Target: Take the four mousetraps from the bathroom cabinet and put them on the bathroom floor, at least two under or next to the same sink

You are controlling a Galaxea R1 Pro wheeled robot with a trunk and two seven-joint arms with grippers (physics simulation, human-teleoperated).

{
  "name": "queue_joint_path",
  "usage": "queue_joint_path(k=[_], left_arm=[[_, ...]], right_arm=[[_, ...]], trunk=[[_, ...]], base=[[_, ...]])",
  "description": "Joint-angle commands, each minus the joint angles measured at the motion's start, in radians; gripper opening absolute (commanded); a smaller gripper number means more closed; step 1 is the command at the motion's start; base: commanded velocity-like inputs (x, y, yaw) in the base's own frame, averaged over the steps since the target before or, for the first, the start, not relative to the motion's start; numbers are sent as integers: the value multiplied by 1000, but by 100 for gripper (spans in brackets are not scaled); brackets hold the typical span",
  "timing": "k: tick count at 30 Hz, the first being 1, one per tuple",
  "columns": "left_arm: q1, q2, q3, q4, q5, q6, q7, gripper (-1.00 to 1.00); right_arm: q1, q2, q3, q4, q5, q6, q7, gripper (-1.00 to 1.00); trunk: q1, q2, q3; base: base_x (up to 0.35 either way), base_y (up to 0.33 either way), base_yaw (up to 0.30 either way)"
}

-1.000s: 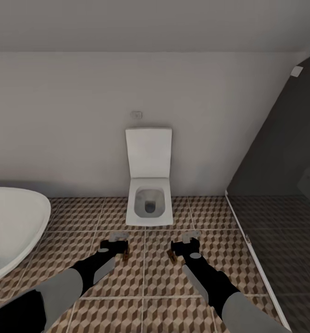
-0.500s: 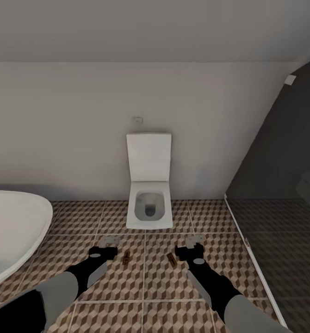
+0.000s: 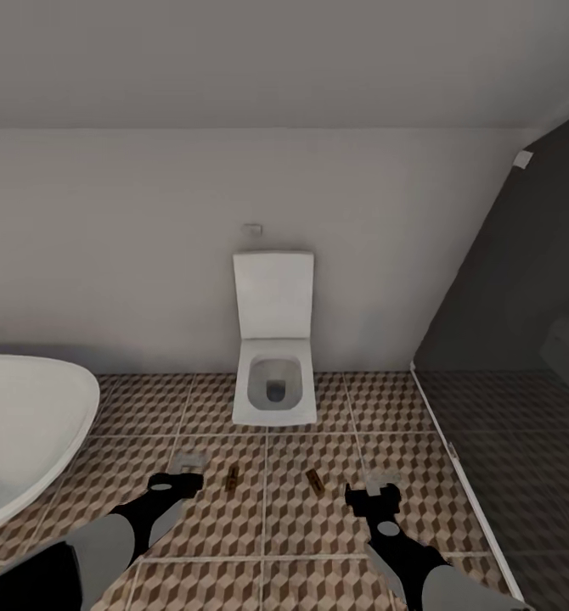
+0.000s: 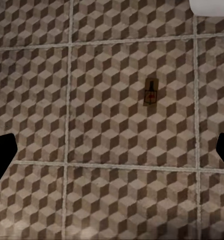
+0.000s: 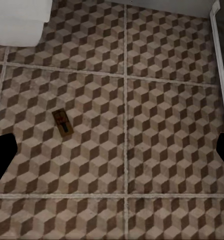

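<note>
Two mousetraps lie flat on the bathroom floor point(image 3: 301, 518) in front of the toilet: one point(image 3: 232, 477) on the left, one point(image 3: 315, 482) on the right. My left gripper point(image 3: 187, 465) hovers open just left of the left trap, nothing in it. My right gripper point(image 3: 380, 485) is open and empty, to the right of the right trap. The left wrist view looks down on the left mousetrap point(image 4: 150, 93), with dark fingertips point(image 4: 1, 155) spread at both edges. The right wrist view has the right mousetrap point(image 5: 62, 123) ahead of the spread fingertips point(image 5: 1, 157). The cabinet and sink are out of view.
A white square toilet point(image 3: 273, 339) stands against the back wall, just beyond the traps. A white bathtub point(image 3: 21, 424) curves in at the left. A glass shower screen with a white threshold point(image 3: 467, 484) closes off the dark grey floor at the right.
Both grippers have let go of the mousetraps, which now lie on the tiles. Both arms have drawn back and outward from them. The view has tilted slightly, so the whole scene sits lower.
</note>
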Motion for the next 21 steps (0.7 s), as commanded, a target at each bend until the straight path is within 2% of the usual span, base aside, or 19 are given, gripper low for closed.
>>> queue_joint_path(k=[1,6,9,15,21], left_arm=[[1,1,-9,5,9,-1,-5,100],[13,-2,-9,63,9,-10,-88,100],[20,-3,-9,107,9,-52,-129,100],[44,-3,-9,155,9,-114,-149,100],[81,1,-7,163,10,-158,-151,100]], right_arm=[[-1,1,9,42,-11,-45,7,100],[-1,1,9,129,-11,-157,59,100],[0,1,8,172,-10,-196,92,100],[3,1,8,201,-10,-217,111,100],[9,0,8,205,-10,-233,114,100]], trunk=[[-4,6,3],[-23,41,25],[-34,62,37],[-57,104,61],[-80,146,84]], base=[[0,0,0],[0,0,0],[0,0,0],[0,0,0],[0,0,0]])
